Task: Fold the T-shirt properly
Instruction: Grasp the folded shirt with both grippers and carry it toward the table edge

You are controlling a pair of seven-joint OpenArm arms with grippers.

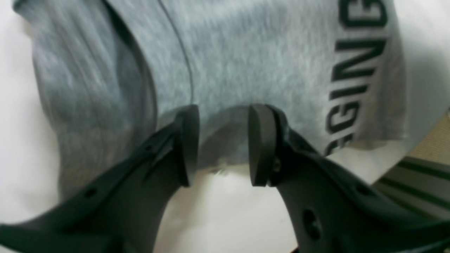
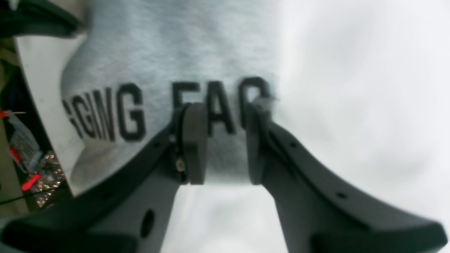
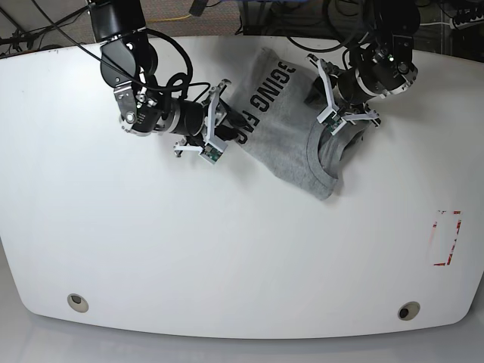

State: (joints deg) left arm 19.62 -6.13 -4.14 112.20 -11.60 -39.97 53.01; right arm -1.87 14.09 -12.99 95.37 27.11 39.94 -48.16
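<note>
While both tools (image 1: pixel 223 146) (image 2: pixel 221 144) stand part-open, T-shirt (image 3: pixel 291 113) edge between each's pads, grip unclear.

T-shirt (image 3: pixel 283 128): on bench (image 3: pixel 227 249), near far edge | left claw (image 3: pixel 342 121): at its right side | right claw (image 3: pixel 221 128): at its left side

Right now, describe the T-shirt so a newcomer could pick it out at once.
On the white table, look to the far edge, between the two arms. The T-shirt lies there as a crumpled heather-grey bundle, with the right gripper and the left gripper at its two sides. Black block lettering across the grey cloth sets it apart.
</note>
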